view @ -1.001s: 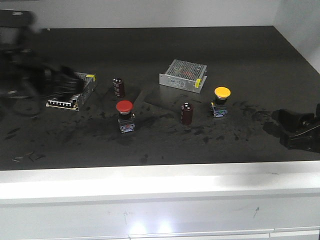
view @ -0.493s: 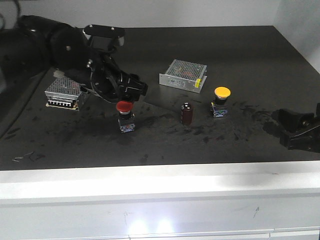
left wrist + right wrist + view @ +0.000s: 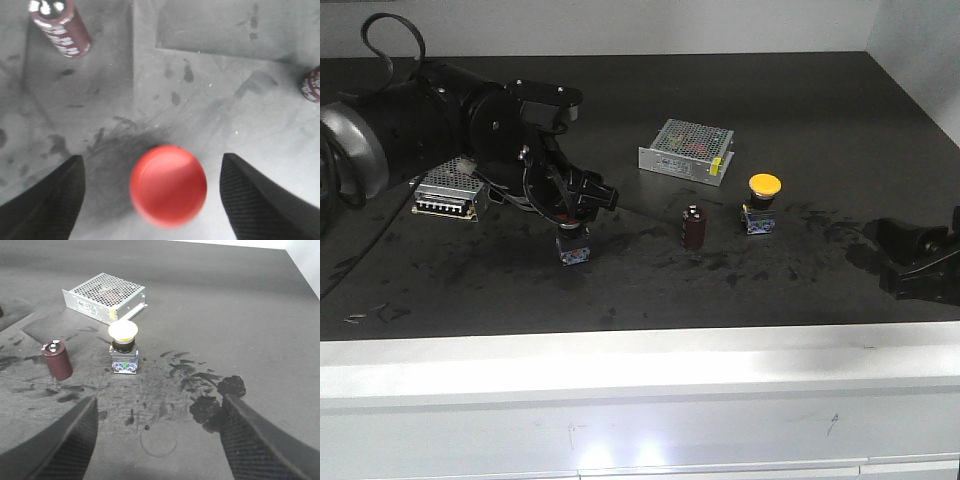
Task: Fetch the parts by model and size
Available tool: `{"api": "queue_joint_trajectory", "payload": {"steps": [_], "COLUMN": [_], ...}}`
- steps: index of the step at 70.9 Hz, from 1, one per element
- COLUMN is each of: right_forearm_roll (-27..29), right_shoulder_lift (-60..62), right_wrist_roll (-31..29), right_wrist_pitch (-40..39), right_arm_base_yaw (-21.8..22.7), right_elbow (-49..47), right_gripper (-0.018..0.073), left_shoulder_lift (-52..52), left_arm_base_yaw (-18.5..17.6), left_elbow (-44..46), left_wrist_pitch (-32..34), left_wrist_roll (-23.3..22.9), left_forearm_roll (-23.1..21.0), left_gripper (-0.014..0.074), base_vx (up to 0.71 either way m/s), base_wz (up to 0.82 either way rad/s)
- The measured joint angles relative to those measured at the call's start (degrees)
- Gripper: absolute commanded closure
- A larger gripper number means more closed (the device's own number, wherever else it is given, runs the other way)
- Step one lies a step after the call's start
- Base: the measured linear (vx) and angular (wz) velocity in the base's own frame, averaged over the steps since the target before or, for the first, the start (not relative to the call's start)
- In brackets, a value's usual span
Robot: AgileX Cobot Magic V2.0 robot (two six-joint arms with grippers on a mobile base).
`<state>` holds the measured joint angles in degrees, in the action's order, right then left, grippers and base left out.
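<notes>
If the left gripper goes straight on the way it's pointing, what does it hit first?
Most likely the red-capped switch: its cap sits centred between the left gripper's open fingers, straight ahead. The gap looks small, but depth is unclear.

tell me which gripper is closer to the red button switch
Left. The left gripper hangs directly over the red-capped switch, fingers open either side of its cap. The right gripper sits far off by the table's right edge, nearer the yellow-capped switch.
</notes>
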<state>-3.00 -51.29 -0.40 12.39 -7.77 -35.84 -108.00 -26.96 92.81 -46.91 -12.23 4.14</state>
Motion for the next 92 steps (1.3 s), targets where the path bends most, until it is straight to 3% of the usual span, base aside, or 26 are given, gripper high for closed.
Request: {"api": "queue_joint_trajectory", "payload": {"steps": [9,18,26,37,57,78,92], "right_forearm_roll": [0.0,0.0,0.0,0.0,0.0,0.0,0.2], "right_shoulder_lift": [0.0,0.0,0.0,0.0,0.0,0.0,0.0], "right_wrist_roll": [0.0,0.0,0.0,0.0,0.0,-0.1,-0.1], "right_wrist_pitch": [0.0,0.1,0.1,0.2,0.6,0.6,0.6], "right_arm_base_yaw": [0.0,0.0,0.0,0.0,0.0,0.0,0.0], "right_elbow": [0.0,0.0,0.0,0.0,0.0,0.0,0.0], "right_gripper": [0.0060,0.0060,0.0060,0.0060,0.0060,0.0060,0.0060], "left_shoulder_lift": [-1.1,-2.4,-2.8,-2.2,7.2,26.8,41.4], "left_arm_base_yaw": [0.0,0.0,0.0,0.0,-0.1,-0.2,-0.3], "left_elbow": [0.0,0.0,0.0,0.0,-3.6,-23.1,-34.5], "left_wrist_pitch": [0.2,0.3,0.7,1.7,4.4,14.3,17.5], "left_wrist_roll": [-0.1,-0.1,-0.1,-0.1,-0.1,-0.1,-0.1], "left_forearm_roll": [-0.3,-0.7,-0.9,-0.9,1.3,2.1,4.5], "left_gripper": [0.0077,0.0148,0.0314,0.0606,0.0605,0.0605,0.0603], "base_vx": [0.00,0.00,0.00,0.00,0.00,0.00,0.00], "base_wz": [0.00,0.00,0.00,0.00,0.00,0.00,0.00]}}
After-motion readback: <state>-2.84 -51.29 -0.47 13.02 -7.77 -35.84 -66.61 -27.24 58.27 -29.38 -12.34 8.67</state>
